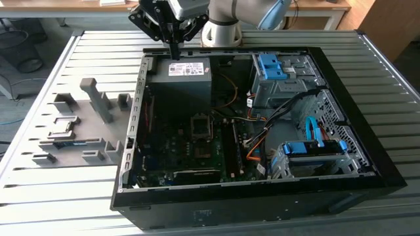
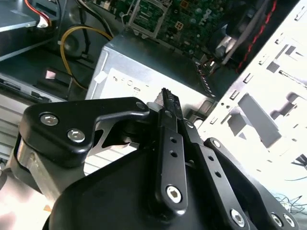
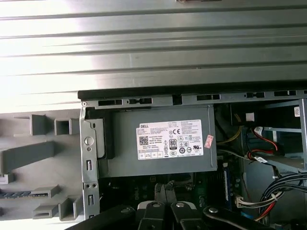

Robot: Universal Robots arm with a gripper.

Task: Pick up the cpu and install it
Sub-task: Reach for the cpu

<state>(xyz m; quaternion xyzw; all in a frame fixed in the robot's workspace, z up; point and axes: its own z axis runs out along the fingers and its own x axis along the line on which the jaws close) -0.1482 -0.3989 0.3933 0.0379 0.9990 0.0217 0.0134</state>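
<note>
Closed jaws poised over the open computer case, with no chip seen in them.

Exterior view: at upper middle of the frame the gripper [image 1: 174,55] hangs just above the grey power supply [image 1: 180,81] inside the case [image 1: 262,206], probably to keep clear of the wiring. The socket [image 1: 202,126] at centre looks bare. The cpu may be the pale square [image 1: 66,121] on the grey holder [image 1: 108,130] at the exterior view's left, though I cannot tell. Second wrist view: the fingertips [image 2: 165,103] meet, with nothing visible between them. First wrist view: the closed tips point at the power supply.
</note>
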